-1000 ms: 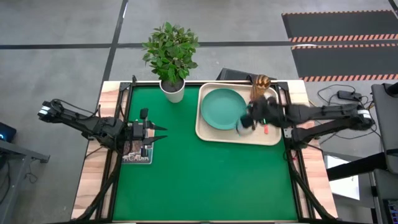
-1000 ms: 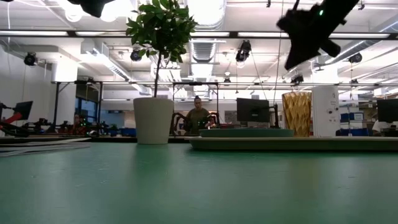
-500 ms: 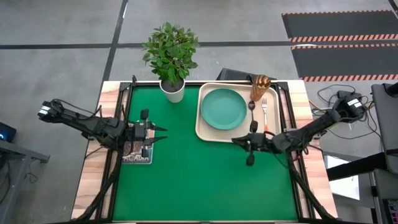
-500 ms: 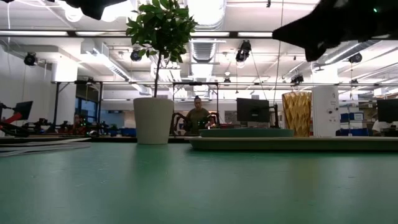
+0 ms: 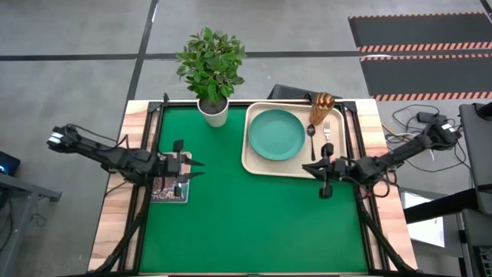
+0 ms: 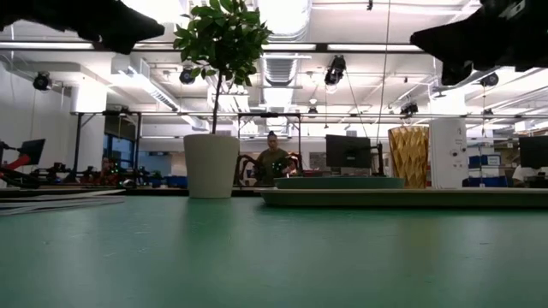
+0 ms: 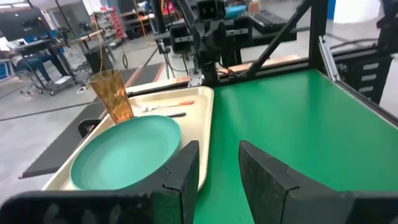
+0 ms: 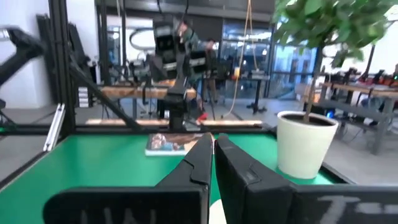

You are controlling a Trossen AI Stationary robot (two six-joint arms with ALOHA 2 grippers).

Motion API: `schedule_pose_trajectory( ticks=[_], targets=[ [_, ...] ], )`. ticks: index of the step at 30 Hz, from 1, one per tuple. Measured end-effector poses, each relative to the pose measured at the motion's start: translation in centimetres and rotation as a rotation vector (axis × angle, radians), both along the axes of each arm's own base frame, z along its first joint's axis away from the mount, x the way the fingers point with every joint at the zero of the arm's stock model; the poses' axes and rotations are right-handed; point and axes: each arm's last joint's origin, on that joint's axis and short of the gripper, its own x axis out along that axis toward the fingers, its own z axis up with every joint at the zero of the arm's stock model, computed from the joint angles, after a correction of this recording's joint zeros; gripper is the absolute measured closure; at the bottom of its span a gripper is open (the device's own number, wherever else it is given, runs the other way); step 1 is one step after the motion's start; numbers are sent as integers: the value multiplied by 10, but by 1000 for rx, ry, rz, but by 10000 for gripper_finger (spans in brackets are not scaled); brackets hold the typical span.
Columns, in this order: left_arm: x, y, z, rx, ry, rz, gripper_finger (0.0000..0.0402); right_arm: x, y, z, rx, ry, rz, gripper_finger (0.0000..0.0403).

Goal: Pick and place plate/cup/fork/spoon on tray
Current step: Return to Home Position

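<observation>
The cream tray (image 5: 257, 165) lies at the table's far right. On it rest the teal plate (image 5: 277, 135), the amber cup (image 5: 320, 108) standing upright at the far corner, the dark spoon (image 5: 311, 138) and the red-handled fork (image 5: 327, 132). They also show in the left wrist view: plate (image 7: 124, 152), cup (image 7: 112, 93), fork (image 7: 180, 103), spoon (image 7: 171, 114). My right gripper (image 5: 309, 171) (image 8: 212, 146) is shut and empty, just near of the tray's near edge. My left gripper (image 5: 200, 168) (image 7: 217, 168) is open and empty at the table's left.
A white pot with a green plant (image 5: 214, 114) stands at the far edge, left of the tray. A booklet (image 5: 169, 192) lies under my left gripper. The green mat (image 5: 246, 223) is bare in the middle and near side. A person (image 6: 272, 159) sits in the room behind.
My right gripper has drawn back from over the tray's near right part toward the table's near edge, then toward the right edge, empty. The spoon and fork that it covered now show lying on the tray. My left arm shows lower in the low view.
</observation>
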Motion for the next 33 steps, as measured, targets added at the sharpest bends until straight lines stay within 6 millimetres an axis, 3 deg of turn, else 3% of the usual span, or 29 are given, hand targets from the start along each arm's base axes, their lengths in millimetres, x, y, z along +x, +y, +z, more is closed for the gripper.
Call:
schedule_pose_trajectory(
  ticks=[11, 22, 33],
  targets=[
    [-31, 10, -15, -50, -139, -1, 315, -24, -10, 5, -20, -91, -20, 394],
    [-54, 16, -29, -109, -271, -36, 398, -39, -19, 12, -25, -108, -85, 394],
    [-58, 17, -50, -118, -296, -45, 401, -54, -25, 7, -16, -74, -118, 394]
  ],
)
